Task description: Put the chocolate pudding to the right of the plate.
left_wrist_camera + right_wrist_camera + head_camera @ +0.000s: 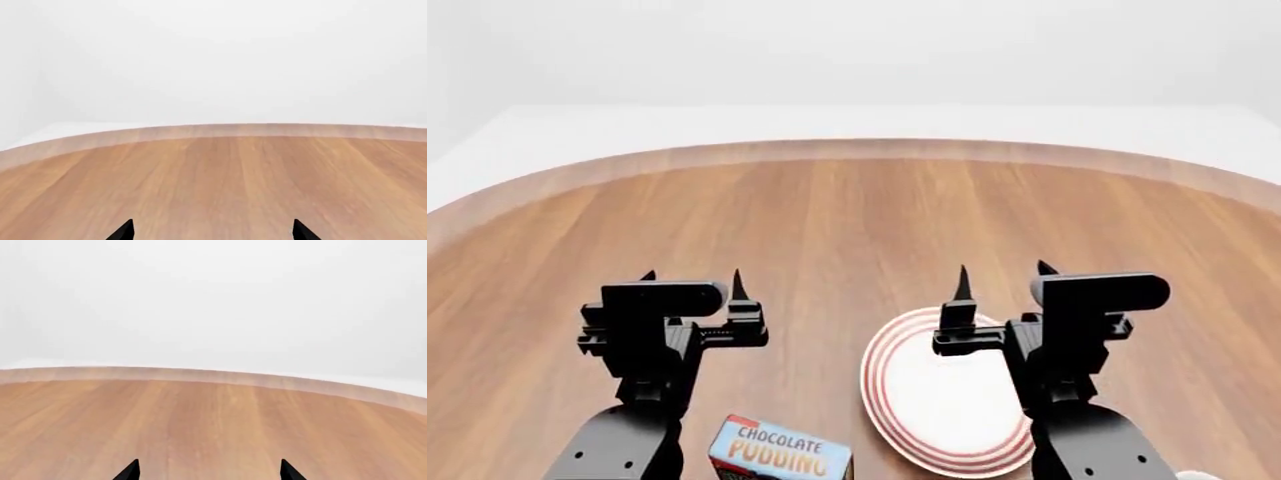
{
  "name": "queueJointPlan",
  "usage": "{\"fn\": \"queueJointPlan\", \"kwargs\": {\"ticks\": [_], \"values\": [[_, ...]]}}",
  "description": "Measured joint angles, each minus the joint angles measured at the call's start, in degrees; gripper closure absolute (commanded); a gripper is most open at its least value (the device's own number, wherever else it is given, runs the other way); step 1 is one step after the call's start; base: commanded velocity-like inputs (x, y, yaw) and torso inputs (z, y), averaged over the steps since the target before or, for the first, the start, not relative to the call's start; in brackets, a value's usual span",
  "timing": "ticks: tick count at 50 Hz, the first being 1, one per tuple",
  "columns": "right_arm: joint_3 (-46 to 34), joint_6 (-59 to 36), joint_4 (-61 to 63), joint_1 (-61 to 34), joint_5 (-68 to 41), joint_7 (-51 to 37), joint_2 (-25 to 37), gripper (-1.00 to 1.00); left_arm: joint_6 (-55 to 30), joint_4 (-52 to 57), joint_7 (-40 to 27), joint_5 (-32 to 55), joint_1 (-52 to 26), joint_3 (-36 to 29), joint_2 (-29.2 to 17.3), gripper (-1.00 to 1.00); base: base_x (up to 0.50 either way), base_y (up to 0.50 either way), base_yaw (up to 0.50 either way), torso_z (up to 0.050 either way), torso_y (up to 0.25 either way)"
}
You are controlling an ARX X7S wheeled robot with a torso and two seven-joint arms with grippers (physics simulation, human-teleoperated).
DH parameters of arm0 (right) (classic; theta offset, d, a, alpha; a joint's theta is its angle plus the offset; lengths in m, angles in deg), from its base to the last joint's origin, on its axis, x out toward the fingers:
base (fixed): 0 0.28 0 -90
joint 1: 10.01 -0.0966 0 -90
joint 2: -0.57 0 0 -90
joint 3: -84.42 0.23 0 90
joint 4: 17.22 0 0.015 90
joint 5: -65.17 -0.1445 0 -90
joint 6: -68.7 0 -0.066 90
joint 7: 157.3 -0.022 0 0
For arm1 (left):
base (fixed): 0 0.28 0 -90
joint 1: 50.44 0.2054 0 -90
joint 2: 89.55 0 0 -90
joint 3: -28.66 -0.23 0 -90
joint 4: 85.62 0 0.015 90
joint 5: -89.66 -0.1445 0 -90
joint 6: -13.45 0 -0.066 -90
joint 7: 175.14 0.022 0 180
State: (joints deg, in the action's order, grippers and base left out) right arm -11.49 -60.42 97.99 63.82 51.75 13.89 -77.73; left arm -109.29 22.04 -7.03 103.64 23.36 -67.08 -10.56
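Head view: big round wooden table (854,220) with a pale rim. White plate (941,395) with red rings lying flat on the wood, near the close edge. Chocolate pudding (777,452) box lying just beside the plate, on its left side, not touching it, blue top with orange and white letters facing up. Left gripper (691,282) up above the wood, past the pudding and left of the plate, two black tips spread apart, nothing between them. Right gripper (1004,276) over the far edge of the plate, tips spread apart too, holding nothing. Tiny bit of something white at the picture's corner, right of the plate, too small to tell what.

Left wrist view: only bare wood of the table (220,185) and a pale wall behind. Two black fingertips (123,231) peeking in, far apart, nothing pinched. No plate or pudding seen.

Right wrist view: same wood (200,420), same pale wall. Two black fingertips (129,471) wide apart, nothing held between. No plate or pudding seen either.
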Motion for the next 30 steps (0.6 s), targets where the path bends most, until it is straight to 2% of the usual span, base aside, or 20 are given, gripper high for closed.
{"fn": "queueJointPlan", "kwargs": {"ticks": [3,16,24,30], "values": [[-0.26,0.4,0.23,0.14,-0.12,0.27,0.25,-1.0,0.03,0.03,-0.08,0.11,0.06,-0.03,-0.07,-1.0,0.47,0.0,0.0,0.0,0.0],[-0.49,-3.18,1.56,-0.9,-0.68,-0.65,0.99,-1.0,0.24,0.09,-0.43,0.56,-0.01,-0.11,-0.36,-1.0,0.0,0.0,0.0,0.0,0.001],[-1.55,-13.15,6.01,-3.16,-2.63,-0.41,3.17,-1.0,0.5,-0.27,-0.58,0.79,-0.11,-0.21,-0.48,-1.0,0.0,0.0,0.0,0.0,0.0],[0.03,-25.03,11.99,-6.04,-6.5,0.76,4.16,-1.0,0.67,-0.46,-0.73,0.95,-0.17,-0.29,-0.59,-1.0,0.0,0.0,0.0,0.0,0.0]]}}
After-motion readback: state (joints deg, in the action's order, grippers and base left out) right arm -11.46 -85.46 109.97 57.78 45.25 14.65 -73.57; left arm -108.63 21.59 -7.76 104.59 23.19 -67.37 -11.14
